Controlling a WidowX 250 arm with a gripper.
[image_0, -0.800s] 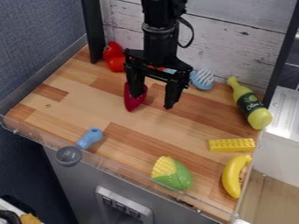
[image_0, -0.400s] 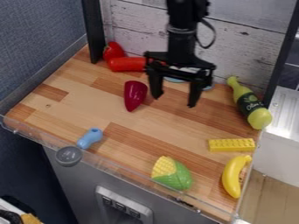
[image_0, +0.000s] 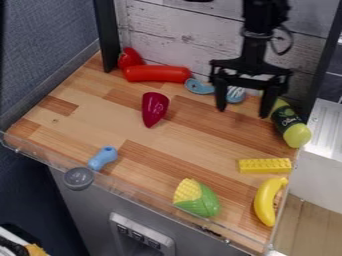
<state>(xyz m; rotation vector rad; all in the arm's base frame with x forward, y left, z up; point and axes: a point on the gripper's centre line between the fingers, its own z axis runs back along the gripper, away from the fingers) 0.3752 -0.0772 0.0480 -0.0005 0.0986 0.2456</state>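
A curved yellow plastic banana (image_0: 264, 203) lies near the wooden tabletop's (image_0: 97, 117) front right corner, a rounded red cylinder (image_0: 157, 73) by its back edge.

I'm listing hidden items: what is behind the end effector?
A white-striped blue utensil and wall boards show behind the end effector. It covers the neck of the green bottle; anything else covered cannot be seen.

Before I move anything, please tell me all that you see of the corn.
The corn looks like a plastic toy: bumpy yellow kernels at one end, green husk around the rest. It lies on the wooden counter, apart from the banana, close to the clear front rim; contact there is unclear.
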